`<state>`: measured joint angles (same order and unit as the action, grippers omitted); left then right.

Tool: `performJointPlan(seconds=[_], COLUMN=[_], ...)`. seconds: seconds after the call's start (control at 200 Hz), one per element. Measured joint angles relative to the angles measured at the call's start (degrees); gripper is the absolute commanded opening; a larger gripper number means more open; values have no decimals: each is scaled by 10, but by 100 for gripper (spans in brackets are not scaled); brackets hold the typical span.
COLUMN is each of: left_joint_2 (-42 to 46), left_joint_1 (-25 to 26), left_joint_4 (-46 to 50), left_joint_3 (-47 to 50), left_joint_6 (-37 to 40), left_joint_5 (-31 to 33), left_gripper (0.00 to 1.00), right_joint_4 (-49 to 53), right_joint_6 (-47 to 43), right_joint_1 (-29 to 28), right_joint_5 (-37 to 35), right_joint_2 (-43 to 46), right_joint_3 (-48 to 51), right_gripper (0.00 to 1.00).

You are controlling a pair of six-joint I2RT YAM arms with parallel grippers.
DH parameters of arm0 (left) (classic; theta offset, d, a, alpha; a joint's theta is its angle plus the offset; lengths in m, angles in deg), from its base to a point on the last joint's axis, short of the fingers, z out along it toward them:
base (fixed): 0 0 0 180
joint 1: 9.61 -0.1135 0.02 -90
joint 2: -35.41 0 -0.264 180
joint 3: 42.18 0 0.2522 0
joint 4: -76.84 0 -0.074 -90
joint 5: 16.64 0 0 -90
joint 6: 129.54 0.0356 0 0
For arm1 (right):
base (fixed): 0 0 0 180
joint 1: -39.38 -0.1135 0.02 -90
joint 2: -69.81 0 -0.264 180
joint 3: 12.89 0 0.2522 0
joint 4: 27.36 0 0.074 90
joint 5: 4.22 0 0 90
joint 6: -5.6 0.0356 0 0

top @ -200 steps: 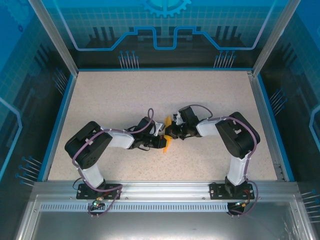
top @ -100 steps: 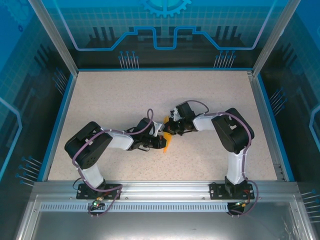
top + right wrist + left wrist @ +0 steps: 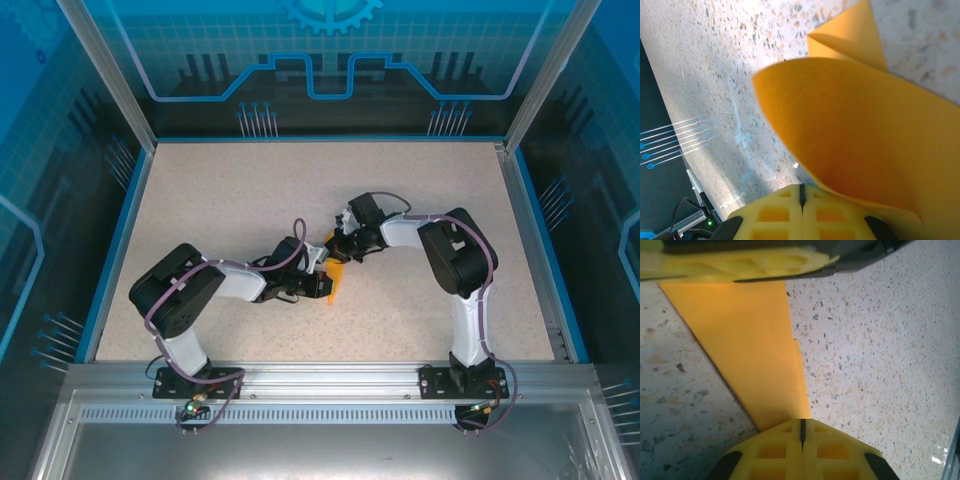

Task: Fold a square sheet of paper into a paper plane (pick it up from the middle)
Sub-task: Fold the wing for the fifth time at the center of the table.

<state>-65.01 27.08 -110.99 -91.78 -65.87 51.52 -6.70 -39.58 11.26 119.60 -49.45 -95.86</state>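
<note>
Lighting was bright and even; shadows on the table (image 3: pixel 220 200) were short and soft. The right wrist view showed blurred paper (image 3: pixel 855 130) and table glare.

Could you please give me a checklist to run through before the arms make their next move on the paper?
1. Left gripper shut on the orange paper: ok.
2. Right gripper shut on the orange paper: ok.
3. Folded edges aligned: not ok, a small step shows along one edge.
4. Orange paper flat at the right gripper: not ok, it bows up.
5. Orange paper untorn: ok where visible.
6. Centre crease finished: cannot tell.
</note>
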Motion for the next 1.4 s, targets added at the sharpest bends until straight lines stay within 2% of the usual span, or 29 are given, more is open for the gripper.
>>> performJointPlan(seconds=[0.255,0.68,0.97,1.11,1.401], left_joint_2=[0,0,1,1,3], left_joint_1=[0,0,0,0,0], left_joint_4=[-5,-8,-7,1,26], left_joint_3=[3,4,4,-4,-18], left_joint_6=[9,9,10,10,10], left_joint_5=[-1,-2,-2,-3,-3], left_gripper=[0,0,0,0,0], right_joint_4=[58,57,52,44,-17], right_joint_6=[-24,-50,-62,-66,-46], right_joint_1=[13,62,85,93,70], right_joint_5=[12,-19,-49,-58,-44], right_joint_2=[-40,-101,-114,-76,120], right_joint_3=[-73,-178,-212,-169,39], right_gripper=[1,1,1,1,1])
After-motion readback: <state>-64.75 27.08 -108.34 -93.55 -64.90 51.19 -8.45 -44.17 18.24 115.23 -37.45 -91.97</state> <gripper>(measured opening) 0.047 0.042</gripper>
